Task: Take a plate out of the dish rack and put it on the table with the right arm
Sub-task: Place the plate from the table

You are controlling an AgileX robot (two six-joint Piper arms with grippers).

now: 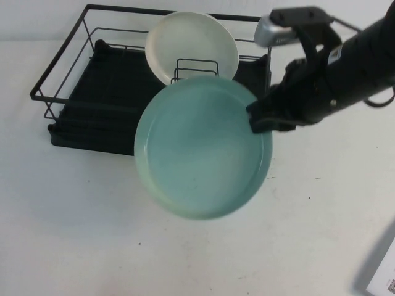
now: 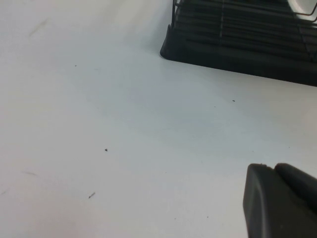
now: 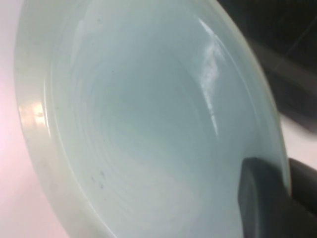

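While the right arm's dark pincer point(image 1: 256, 117) clamps the right-hand rim of the round pale mint-green glossy plate point(image 1: 202, 148), that plate hangs in the air in front of the black wire-frame dish rack point(image 1: 80, 105) on its black tray base, clear of the wires and not yet down on the broad white desk point(image 1: 74, 234). In the high view the plate's face is turned up toward the camera, tilted rather than flat. The right wrist view shows a pincer finger point(image 3: 262, 198) lying on the plate's inner face at the rim, so the pincer is closed on the plate. The plate extends from the pincer toward the robot's left and a bit toward the robot. The key relation is plate above bare desk on the near side of the rack; my judgement is the remaining move is downward and levelling, then release. A cream-white round plate point(image 1: 191, 43) leans upright in the rack behind, apart from the green one. The left pincer point(image 2: 280, 203) shows only as a dark tip low over the desk, well away from the rack; I cannot tell its opening. Risk as I judge it: an edge-only grip may let the plate slip or tip.
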